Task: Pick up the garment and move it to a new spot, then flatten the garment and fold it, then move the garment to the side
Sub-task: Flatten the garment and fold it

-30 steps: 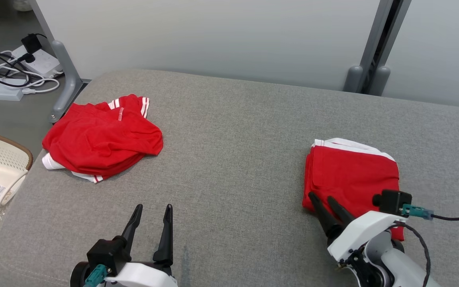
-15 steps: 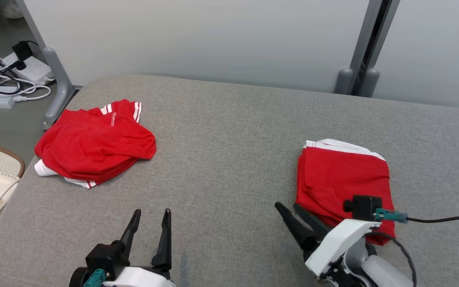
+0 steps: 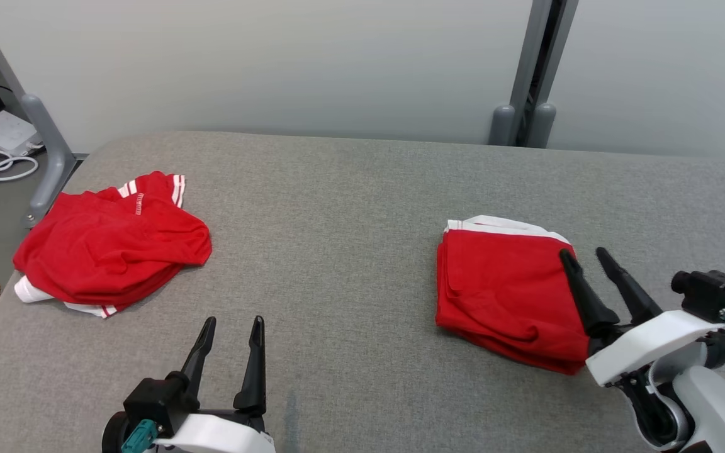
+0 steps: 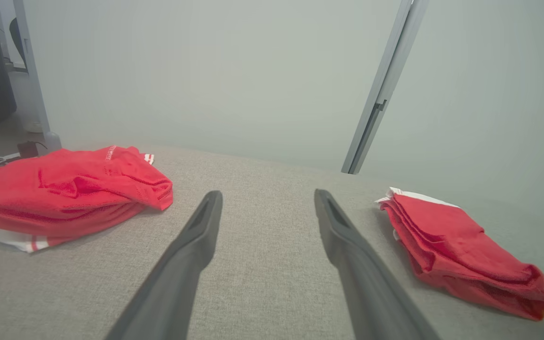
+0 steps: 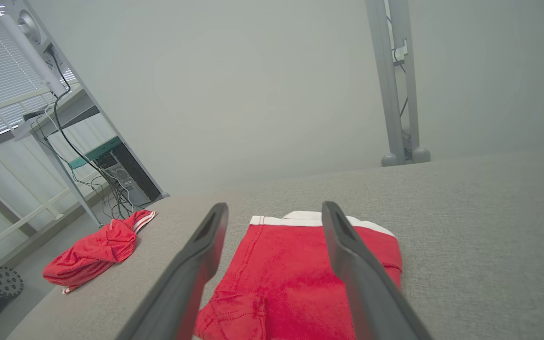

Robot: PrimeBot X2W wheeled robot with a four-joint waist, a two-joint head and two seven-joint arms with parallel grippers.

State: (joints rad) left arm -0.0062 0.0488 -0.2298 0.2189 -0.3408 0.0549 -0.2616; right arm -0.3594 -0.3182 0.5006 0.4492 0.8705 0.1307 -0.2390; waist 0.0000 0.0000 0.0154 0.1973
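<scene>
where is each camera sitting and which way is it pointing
Head view: on the robot's head, looking forward and down at the grey cushion; left hand lower left, right hand lower right, both open.
Left wrist view: on the left wrist, looking along the left hand's fingers toward the wall; crumpled red garment left, folded red garment right.
Right wrist view: looking along the right hand's fingers, down over the folded red garment.
Shared: both wrist views show both garments.

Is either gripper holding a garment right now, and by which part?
Nothing is held. Both the left gripper and right gripper are open; the folded garment lies free.
</scene>
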